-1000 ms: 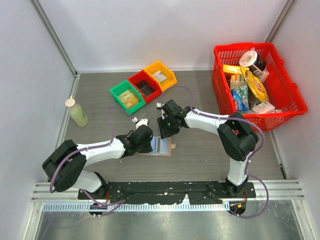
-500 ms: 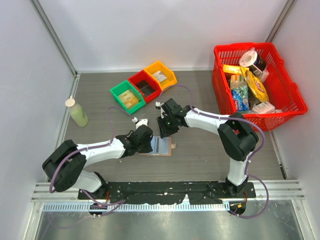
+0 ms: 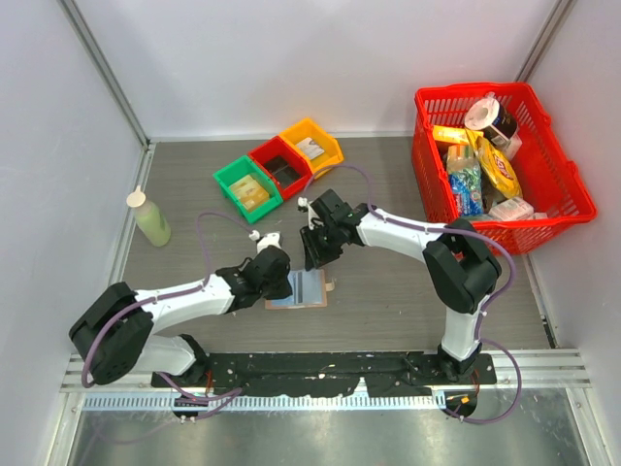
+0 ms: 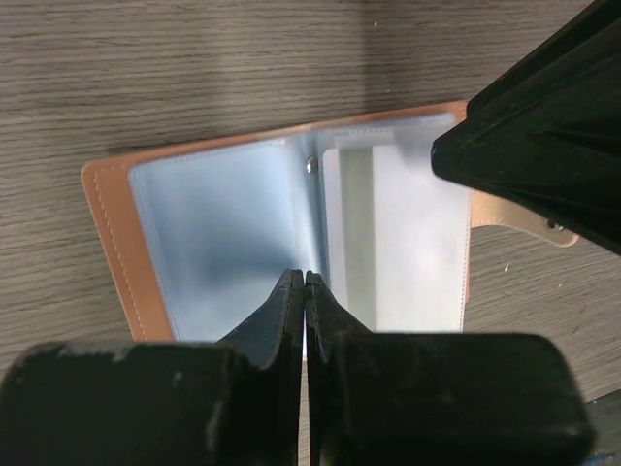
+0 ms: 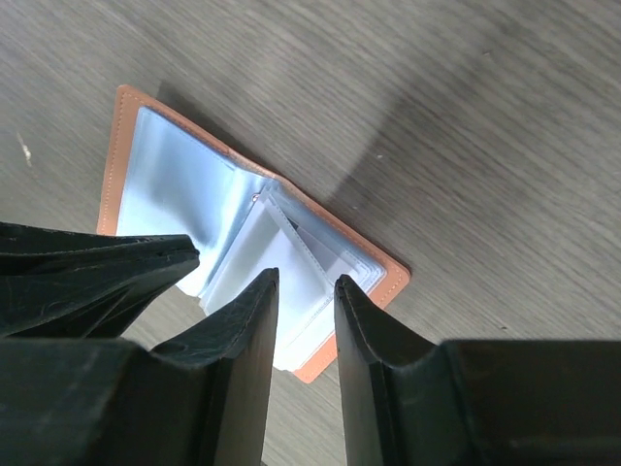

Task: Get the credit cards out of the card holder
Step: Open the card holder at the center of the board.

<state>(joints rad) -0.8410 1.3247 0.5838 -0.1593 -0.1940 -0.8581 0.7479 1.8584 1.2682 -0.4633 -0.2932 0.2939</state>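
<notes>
The card holder [image 3: 303, 289] lies spread open on the table, tan rim up, pale blue lining and clear sleeves showing [image 4: 223, 243] [image 5: 175, 184]. A whitish credit card [image 4: 412, 243] shows through the sleeves on its right half, seen also in the right wrist view [image 5: 257, 267]. My left gripper [image 4: 305, 279] is shut, its tips pressing on the holder near the centre fold [image 3: 279, 275]. My right gripper [image 5: 305, 282] hovers over the sleeved half [image 3: 315, 254], its fingers a little apart with nothing between them.
Green [image 3: 247, 187], red [image 3: 281, 166] and yellow [image 3: 312, 146] bins stand behind the holder. A red basket [image 3: 427, 165] full of groceries fills the far right. A pale green bottle [image 3: 150, 217] stands at the left, near the wall.
The holder and my left gripper slid slightly left and nearer. The left arm's elbow swung left. The right gripper's fingers narrowed a little and stayed over the holder.
</notes>
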